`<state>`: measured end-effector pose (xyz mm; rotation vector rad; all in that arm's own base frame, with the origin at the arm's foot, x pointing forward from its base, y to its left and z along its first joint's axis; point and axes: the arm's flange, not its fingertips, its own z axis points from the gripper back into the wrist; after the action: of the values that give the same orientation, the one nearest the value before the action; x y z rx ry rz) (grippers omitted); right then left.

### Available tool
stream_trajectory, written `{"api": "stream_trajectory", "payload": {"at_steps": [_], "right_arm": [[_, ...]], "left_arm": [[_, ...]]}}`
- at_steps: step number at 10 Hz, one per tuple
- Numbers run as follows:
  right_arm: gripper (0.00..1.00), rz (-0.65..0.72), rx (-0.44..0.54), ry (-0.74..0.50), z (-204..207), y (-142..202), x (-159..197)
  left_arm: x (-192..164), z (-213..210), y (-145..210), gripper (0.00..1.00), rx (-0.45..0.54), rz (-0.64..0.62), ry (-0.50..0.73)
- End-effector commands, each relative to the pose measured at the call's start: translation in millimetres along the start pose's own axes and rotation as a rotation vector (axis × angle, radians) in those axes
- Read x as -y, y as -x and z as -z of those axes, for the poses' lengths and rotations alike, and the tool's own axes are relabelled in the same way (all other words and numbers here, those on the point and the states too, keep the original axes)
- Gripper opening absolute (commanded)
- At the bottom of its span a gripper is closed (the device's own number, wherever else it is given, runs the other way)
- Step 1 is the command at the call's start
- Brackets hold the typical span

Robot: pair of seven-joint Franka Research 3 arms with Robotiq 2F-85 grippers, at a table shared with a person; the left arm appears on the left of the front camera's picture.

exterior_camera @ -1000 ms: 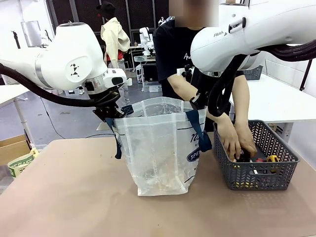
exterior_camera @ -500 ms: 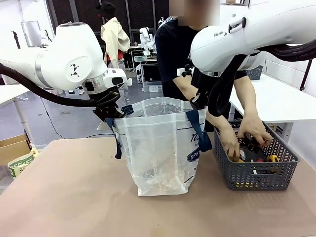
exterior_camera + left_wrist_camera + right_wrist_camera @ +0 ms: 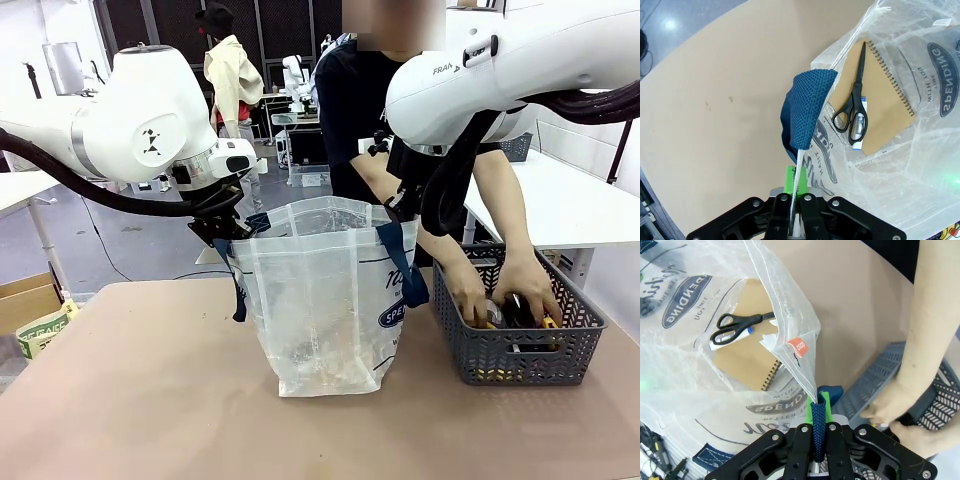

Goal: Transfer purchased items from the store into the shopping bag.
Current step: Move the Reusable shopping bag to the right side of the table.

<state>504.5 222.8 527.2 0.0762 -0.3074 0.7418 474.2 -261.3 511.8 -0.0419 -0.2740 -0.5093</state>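
Note:
The shopping bag (image 3: 320, 300) stands open mid-table, held apart at both sides. My left gripper (image 3: 228, 230) is shut on its left rim beside the navy handle (image 3: 805, 107); its tips (image 3: 796, 202) pinch the white edge. At the bag's right side my right gripper (image 3: 398, 210) is shut on the other navy strap (image 3: 816, 435). Inside lie a brown spiral notebook (image 3: 885, 100) and black scissors (image 3: 852, 105). The store, a grey mesh basket (image 3: 520, 355), sits to the right. Both of the person's hands (image 3: 530, 290) are inside it among dark and yellow items (image 3: 548, 321).
The person stands at the far side, leaning over the basket. A cardboard box with green-printed paper (image 3: 40, 328) sits off the table's left edge. Bare tan tabletop (image 3: 140, 400) spreads in front and to the left of the bag.
The person's hands have shifted inside the basket; one lifted briefly, then dropped back in toward its right end. Both arms and the bag have stayed still.

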Motion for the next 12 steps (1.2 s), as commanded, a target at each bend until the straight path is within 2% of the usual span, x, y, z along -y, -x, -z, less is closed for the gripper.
{"api": "stream_trajectory", "payload": {"at_steps": [1, 12], "right_arm": [[0.00, 0.001, -0.003, 0.000, 1.3, 1.2, 0.8], [0.00, 0.001, -0.003, 0.000, 1.3, 1.2, 0.8]], "left_arm": [[-1.0, 0.9, 0.6, 0.00, -0.002, -0.002, -0.001], [-1.0, 0.9, 0.6, 0.00, -0.002, -0.002, -0.001]]}}
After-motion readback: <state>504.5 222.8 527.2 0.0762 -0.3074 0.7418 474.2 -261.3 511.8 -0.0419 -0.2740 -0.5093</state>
